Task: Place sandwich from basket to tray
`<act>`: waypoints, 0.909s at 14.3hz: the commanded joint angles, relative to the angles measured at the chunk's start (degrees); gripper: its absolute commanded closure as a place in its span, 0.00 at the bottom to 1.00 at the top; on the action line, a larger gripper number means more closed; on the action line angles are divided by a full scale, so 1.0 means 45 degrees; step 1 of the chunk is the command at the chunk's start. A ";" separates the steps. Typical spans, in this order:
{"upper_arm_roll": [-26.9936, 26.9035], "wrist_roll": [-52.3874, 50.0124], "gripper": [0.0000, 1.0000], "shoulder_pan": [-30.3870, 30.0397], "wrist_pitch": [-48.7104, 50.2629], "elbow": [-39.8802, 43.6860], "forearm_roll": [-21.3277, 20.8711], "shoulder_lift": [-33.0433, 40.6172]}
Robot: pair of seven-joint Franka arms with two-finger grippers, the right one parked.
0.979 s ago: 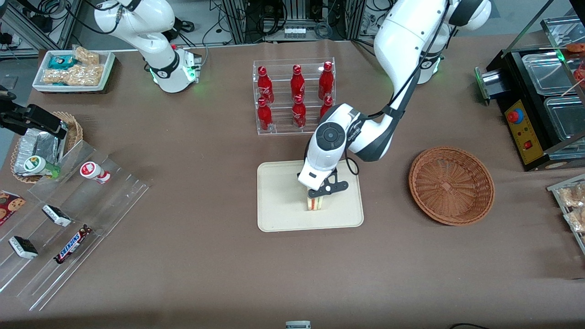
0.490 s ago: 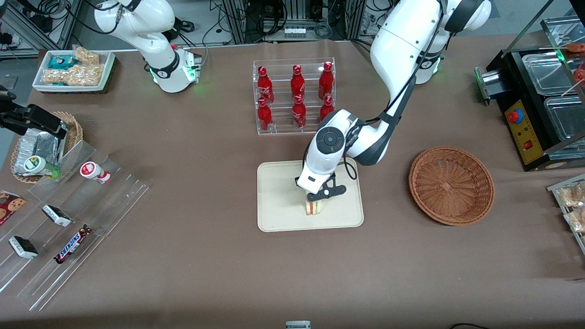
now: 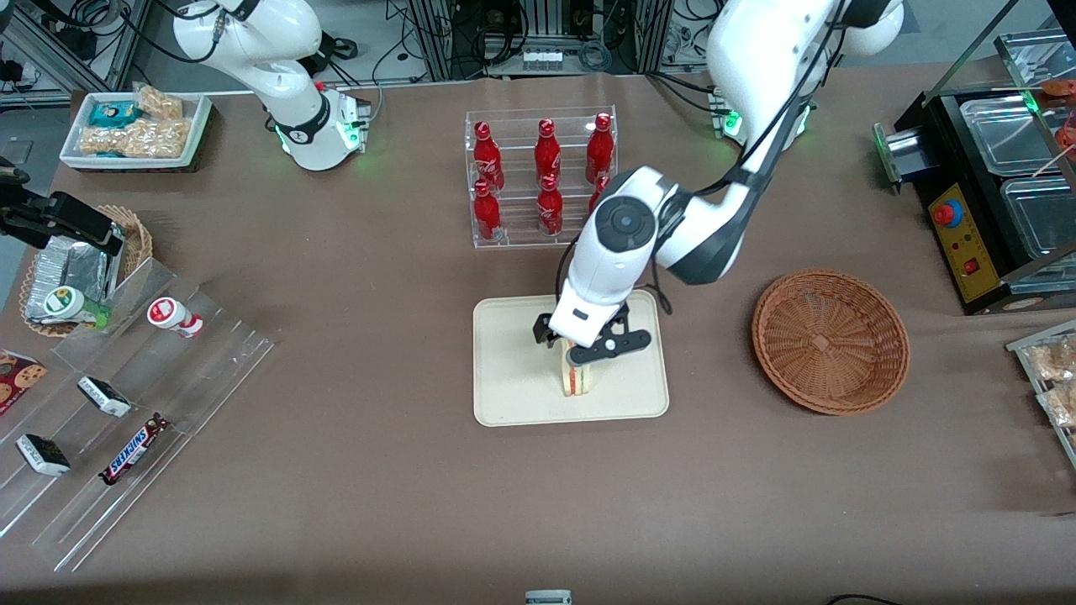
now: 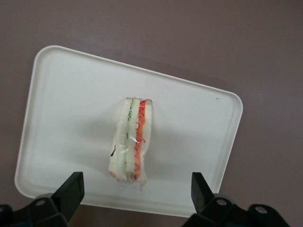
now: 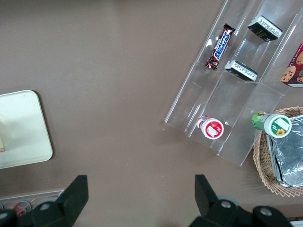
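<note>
We see the small triangular sandwich (image 4: pixel 131 140) of white bread with red and green filling standing on edge on the flat cream rectangular tray (image 3: pixel 513 370), near its middle. Our black two-finger gripper (image 3: pixel 588 345) hangs just above it, fingers (image 4: pixel 71 191) spread wide and gripping nothing. The round reddish-brown wicker basket (image 3: pixel 830 340) appears empty, toward the working arm's end of the table.

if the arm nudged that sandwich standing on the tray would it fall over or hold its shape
The sandwich stands on a narrow edge on the tray, so a sideways nudge would probably tip it. Its pale bread and thin filling layers look soft, so it likely squashes rather than resists. Clear wrap seems to cover it, which may make it slippery. The gripper hangs open above it.
</note>
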State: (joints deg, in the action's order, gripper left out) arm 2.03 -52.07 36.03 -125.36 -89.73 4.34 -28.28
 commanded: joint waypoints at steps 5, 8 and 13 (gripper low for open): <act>-0.0003 0.2150 0.00 -0.2336 0.2328 -0.0800 -0.0203 0.1478; -0.0003 0.4474 0.00 -0.3938 0.2992 -0.1446 -0.0203 0.2395; -0.0003 0.6899 0.00 -0.6049 0.4807 -0.1604 -0.0630 0.3763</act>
State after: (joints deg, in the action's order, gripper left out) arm 1.13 -23.68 11.39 -105.77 -94.40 3.47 -15.53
